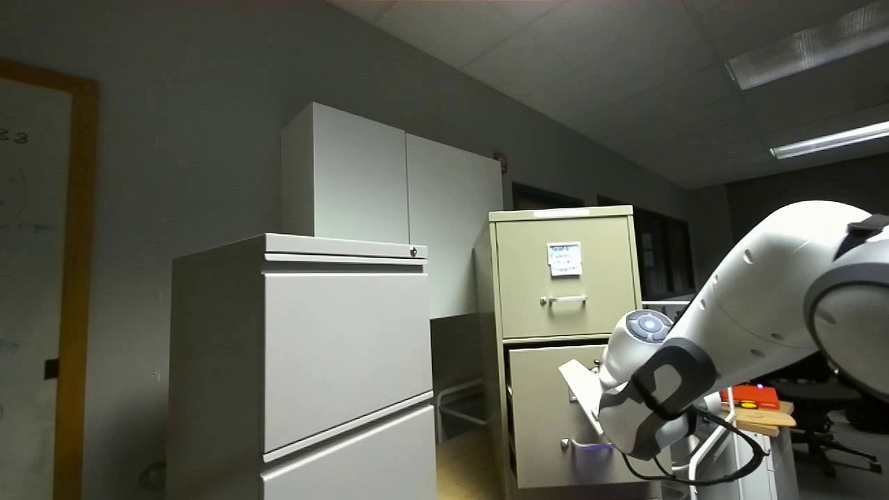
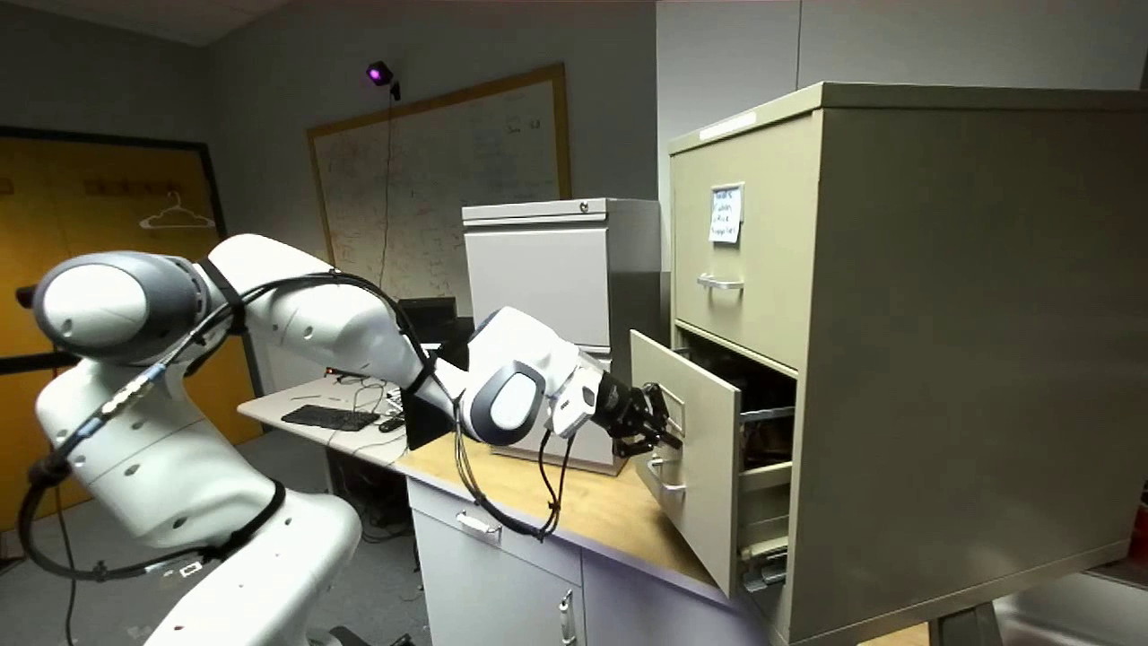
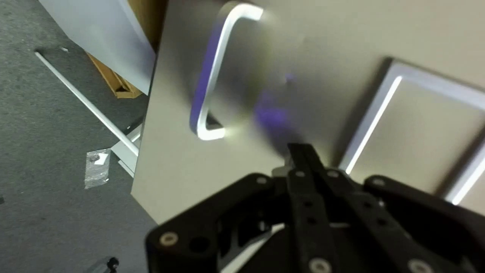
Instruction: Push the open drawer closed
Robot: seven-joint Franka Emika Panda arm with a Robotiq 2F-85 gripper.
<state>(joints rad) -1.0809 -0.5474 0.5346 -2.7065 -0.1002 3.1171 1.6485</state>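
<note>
Robot arm [image 2: 332,323]: 1. Gripper [image 3: 302,148]: 1. Beige filing cabinet [image 2: 978,359]: 1, showing 1 open drawer [image 2: 708,471], 1 closed drawer [image 2: 773,242], 2 pull handles [image 2: 720,283]. Grey cabinet [image 1: 215,347]: 1, showing 2 drawer fronts [image 1: 347,347]. Whiteboard [image 2: 448,157]: 1. Keyboard [image 2: 330,417]: 1. Clothes hanger [image 2: 178,211]: 1. Ceiling lights in an exterior view [image 1: 833,140]: 2.

The drawer [image 2: 708,484] is in front of the hand [image 3: 302,147], its handle [image 3: 209,76] below, the top drawer [image 2: 776,260] above.

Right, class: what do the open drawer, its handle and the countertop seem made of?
Drawer: probably painted metal, satin; even beige, soft reflections.
Handle: likely bare metal, fairly shiny; silvery with bright highlights.
Countertop: wood or laminate, judging by yellowish colour; sheen unclear.
</note>
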